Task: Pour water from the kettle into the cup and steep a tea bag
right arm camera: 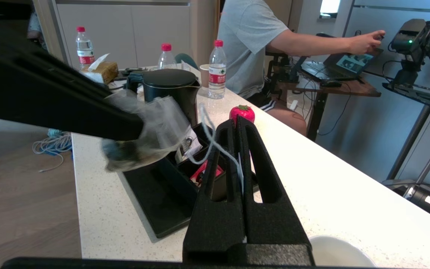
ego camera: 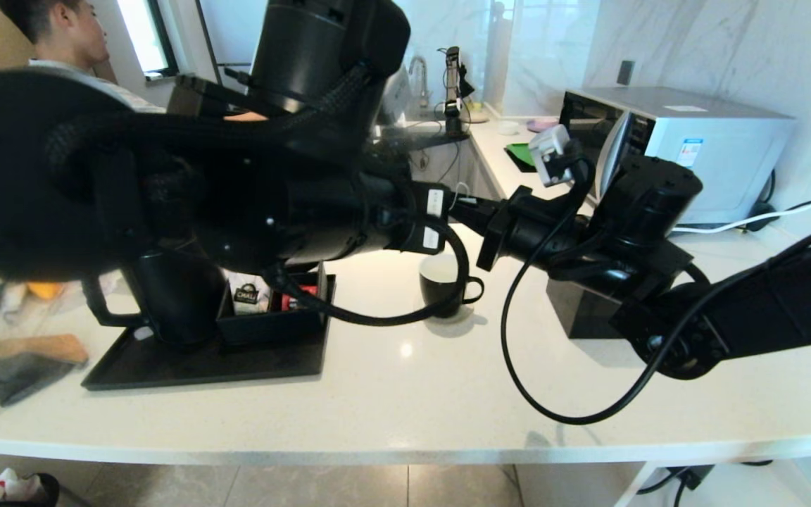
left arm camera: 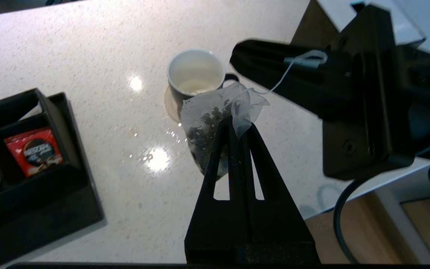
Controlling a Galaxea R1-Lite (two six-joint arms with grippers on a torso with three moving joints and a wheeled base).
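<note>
My left gripper (left arm camera: 237,124) is shut on the top of the tea bag (left arm camera: 207,112), a pale mesh pouch with dark leaves that hangs above the counter just beside the cup (left arm camera: 196,73). The bag's string (left arm camera: 278,84) runs to its white tag (left arm camera: 306,61), which is pinched in my shut right gripper (right arm camera: 237,121). The tea bag (right arm camera: 151,127) also shows in the right wrist view, held by the left fingers. The cup (ego camera: 441,285), a black mug with a white inside, stands on the counter under both grippers. The black kettle (ego camera: 166,289) stands on the tray at the left.
A black tray (ego camera: 201,359) holds a box with a white packet (ego camera: 249,296) and a red packet (left arm camera: 34,149). A microwave (ego camera: 694,148) stands back right, a black box (ego camera: 574,310) below my right arm. A toy strawberry (right arm camera: 242,112) and water bottles (right arm camera: 217,69) sit further along.
</note>
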